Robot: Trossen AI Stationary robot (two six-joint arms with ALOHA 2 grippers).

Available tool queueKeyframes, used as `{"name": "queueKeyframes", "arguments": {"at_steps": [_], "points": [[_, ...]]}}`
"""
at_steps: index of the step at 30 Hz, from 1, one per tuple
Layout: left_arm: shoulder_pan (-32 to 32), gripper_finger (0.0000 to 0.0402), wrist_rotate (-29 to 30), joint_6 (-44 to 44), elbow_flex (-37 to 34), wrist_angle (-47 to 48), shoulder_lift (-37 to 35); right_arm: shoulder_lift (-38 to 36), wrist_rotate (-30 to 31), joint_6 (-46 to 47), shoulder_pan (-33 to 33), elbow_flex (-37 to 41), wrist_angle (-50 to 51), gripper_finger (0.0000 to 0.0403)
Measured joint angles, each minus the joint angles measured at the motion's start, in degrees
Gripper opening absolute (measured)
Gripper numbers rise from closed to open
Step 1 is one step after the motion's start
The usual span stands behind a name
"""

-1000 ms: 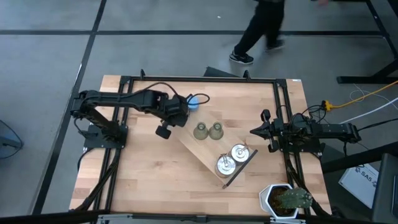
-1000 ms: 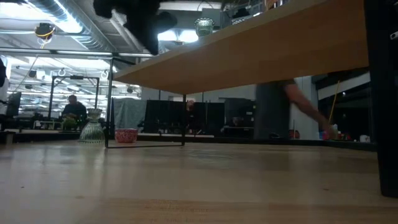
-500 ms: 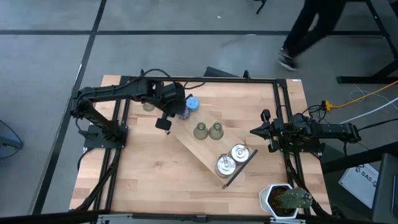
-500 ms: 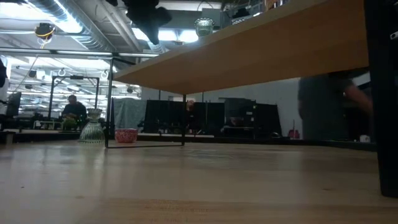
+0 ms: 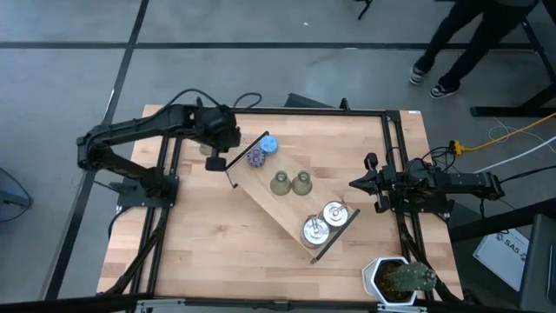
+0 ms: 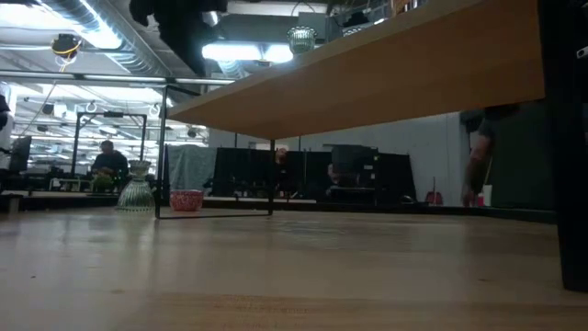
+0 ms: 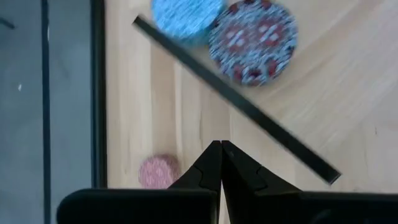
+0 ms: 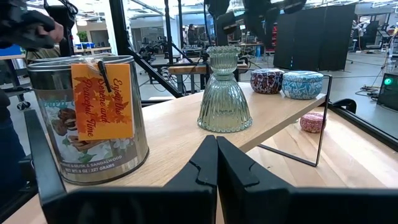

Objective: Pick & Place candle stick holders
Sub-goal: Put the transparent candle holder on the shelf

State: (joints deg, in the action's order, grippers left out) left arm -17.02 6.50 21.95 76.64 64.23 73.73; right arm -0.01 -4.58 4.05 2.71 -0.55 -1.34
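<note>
Left gripper (image 5: 219,162) pulled back off long wooden tray (image 5: 291,222), fingers closed, empty. Purple patterned holder (image 5: 255,157) and blue holder (image 5: 268,144) on tray just beyond it; pink holder (image 7: 158,171) beside it. Right gripper (image 5: 358,183) parked, closed.

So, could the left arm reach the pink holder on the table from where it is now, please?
Probably yes. The left gripper, shut and empty, hangs well above the pink holder, which stands beside a glass holder on the bare table outside the wooden tray; nothing blocks a descent once it opens.
</note>
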Motion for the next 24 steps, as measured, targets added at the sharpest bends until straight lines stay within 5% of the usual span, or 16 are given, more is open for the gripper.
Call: {"name": "queueKeyframes", "arguments": {"at_steps": [24], "points": [[-15.09,0.0002,4.09,-12.61,-11.79,-0.21,-5.72,0.0,0.0,0.0,0.01,0.0,0.0,0.0001]]}}
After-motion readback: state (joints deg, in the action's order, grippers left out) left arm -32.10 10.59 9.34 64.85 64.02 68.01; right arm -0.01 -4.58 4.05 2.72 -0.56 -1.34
